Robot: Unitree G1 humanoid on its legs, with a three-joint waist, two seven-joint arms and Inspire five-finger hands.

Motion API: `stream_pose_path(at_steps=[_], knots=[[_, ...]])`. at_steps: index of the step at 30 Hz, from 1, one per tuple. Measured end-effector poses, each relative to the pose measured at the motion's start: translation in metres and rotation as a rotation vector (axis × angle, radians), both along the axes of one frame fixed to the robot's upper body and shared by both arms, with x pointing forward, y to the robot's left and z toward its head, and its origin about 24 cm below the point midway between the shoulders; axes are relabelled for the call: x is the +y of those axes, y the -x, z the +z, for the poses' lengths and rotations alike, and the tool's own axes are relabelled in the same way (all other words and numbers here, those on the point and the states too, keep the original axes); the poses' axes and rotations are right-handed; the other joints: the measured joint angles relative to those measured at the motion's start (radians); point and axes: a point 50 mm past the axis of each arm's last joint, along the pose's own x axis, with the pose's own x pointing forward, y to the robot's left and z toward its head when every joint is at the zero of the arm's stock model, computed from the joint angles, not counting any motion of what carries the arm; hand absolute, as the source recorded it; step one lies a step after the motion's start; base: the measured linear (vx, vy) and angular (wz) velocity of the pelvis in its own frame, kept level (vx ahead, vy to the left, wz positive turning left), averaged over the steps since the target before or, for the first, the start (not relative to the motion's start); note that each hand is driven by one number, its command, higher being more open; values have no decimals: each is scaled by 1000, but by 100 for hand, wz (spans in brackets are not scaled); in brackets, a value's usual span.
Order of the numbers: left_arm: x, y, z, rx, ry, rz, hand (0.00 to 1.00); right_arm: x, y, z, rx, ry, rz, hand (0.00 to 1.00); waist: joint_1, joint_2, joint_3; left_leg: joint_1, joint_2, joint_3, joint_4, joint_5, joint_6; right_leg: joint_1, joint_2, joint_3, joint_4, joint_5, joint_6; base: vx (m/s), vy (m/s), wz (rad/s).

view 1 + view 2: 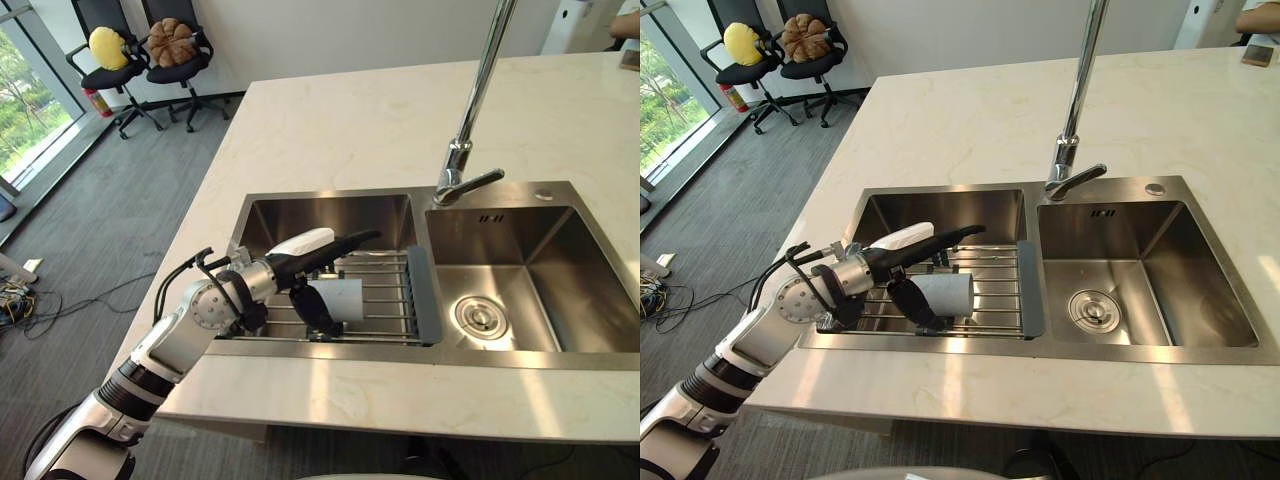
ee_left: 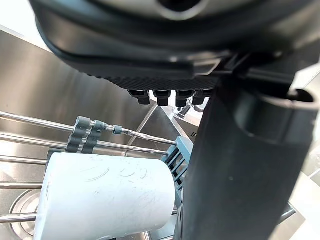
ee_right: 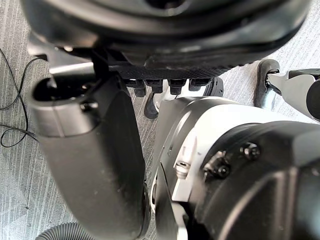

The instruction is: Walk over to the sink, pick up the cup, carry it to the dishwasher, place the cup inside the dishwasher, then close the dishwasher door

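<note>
The white cup (image 1: 342, 298) lay on its side on the wire rack (image 1: 388, 292) across the sink's (image 1: 330, 215) left basin. The left hand (image 1: 288, 267) straddled it, fingers straight above and thumb alongside, unclamped. The right hand (image 3: 95, 165) hung with relaxed fingers above grey carpet (image 3: 15, 75). A cream marble countertop (image 1: 330, 130) surrounded the sink.

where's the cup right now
In the head views the cup lies on its side on the wire rack over the left sink basin, with the left robot hand reaching over it, fingers straight above it.
</note>
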Motion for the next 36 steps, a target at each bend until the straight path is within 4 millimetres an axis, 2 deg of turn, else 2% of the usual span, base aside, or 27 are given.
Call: stream_pose_path(at_steps=[10,16,24,36], knots=[[-1,0,6,-141,93,68,100,1,1,0,5,-5,-4,100,19,-4,-1,-3,0,-3,-1,0,0,-1,0,-1,0,0,0,-11,-8,0],[-5,6,-6,-139,86,63,100,2,3,-1,10,-10,-6,100,21,-10,0,-3,0,-3,-1,0,0,-1,0,-1,0,0,0,-13,-8,0],[3,8,-30,-58,8,83,100,1,1,0,8,-5,6,100,18,-19,-4,5,0,0,-1,0,0,6,0,-5,-7,3,-4,0,0,0],[0,11,-39,-26,-39,53,100,-2,-2,1,3,4,43,100,10,-22,-5,11,1,-5,-8,0,0,21,1,-16,-22,6,-4,-12,-10,1]])
